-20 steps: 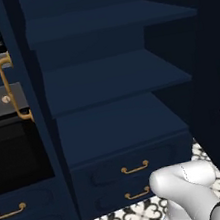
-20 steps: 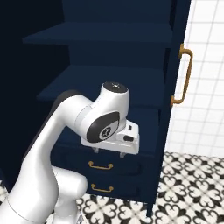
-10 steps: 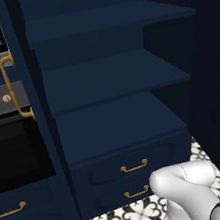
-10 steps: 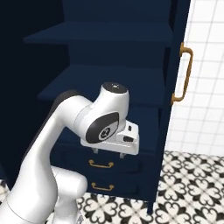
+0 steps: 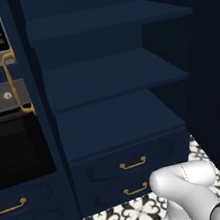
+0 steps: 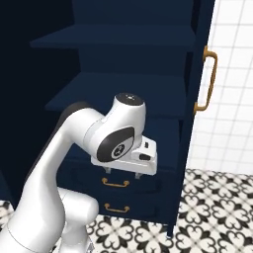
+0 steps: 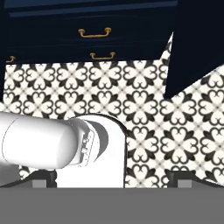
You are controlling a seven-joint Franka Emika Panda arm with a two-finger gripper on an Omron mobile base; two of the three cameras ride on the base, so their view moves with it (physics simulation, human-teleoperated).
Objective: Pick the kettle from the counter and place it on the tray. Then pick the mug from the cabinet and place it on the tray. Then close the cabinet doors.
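Left base view: the cabinet [image 5: 111, 76] stands open, its flat navy shelves bare and matte, gold-handled drawers [image 5: 133, 164] below; a black oven [image 5: 12, 148] sits left of it. Right base view: the gripper [image 6: 121, 172] hangs in front of the drawers, one door [image 6: 200, 99] with a curved brass handle [image 6: 210, 81] beside white wall tiles [image 6: 232, 99]. Hand view: fingertips [image 7: 181, 179] set wide apart, nothing between them, over patterned floor [image 7: 144, 105]. The mug, perhaps hidden in shadow, cannot be made out.
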